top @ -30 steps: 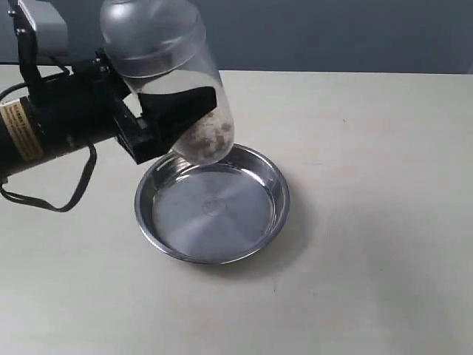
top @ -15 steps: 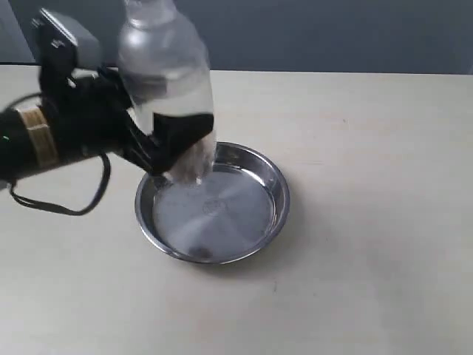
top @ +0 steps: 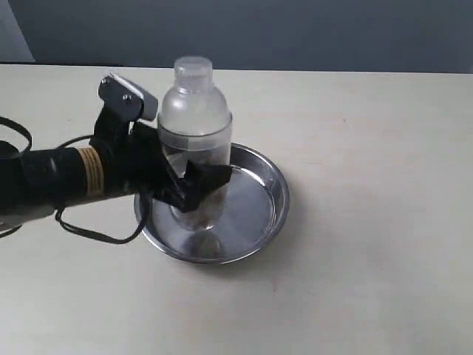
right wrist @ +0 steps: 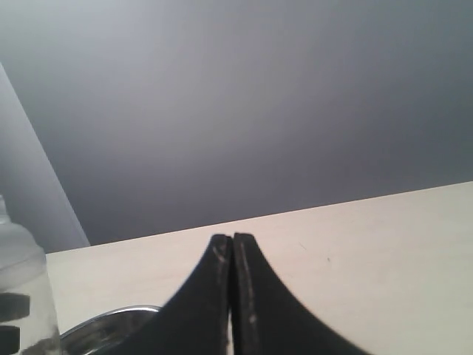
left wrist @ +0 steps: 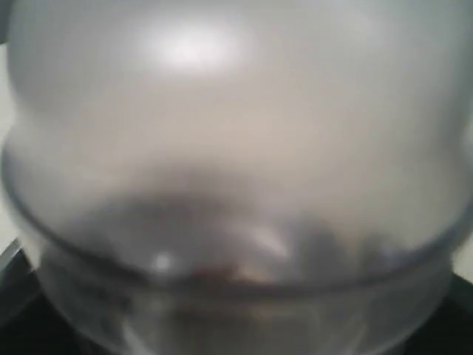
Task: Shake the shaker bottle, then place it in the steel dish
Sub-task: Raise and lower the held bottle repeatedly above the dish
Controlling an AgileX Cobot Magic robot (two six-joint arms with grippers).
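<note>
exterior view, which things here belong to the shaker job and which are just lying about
Belongs to the job:
shaker bottle, upright, base inside the dish's rim
steel dish
left gripper, closed around the bottle

Not part of it:
right gripper, shut, away from the dish
table
black cable trailing from the left arm

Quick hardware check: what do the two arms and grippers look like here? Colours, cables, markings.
Left arm: black tubular link with a tan band, a black cable looping beneath and a silver-grey bracket on top. Left gripper: black angular fingers. Right gripper: two matte black fingers curving to narrow tips, lightly scuffed. Rest of the right arm is out of view.
</note>
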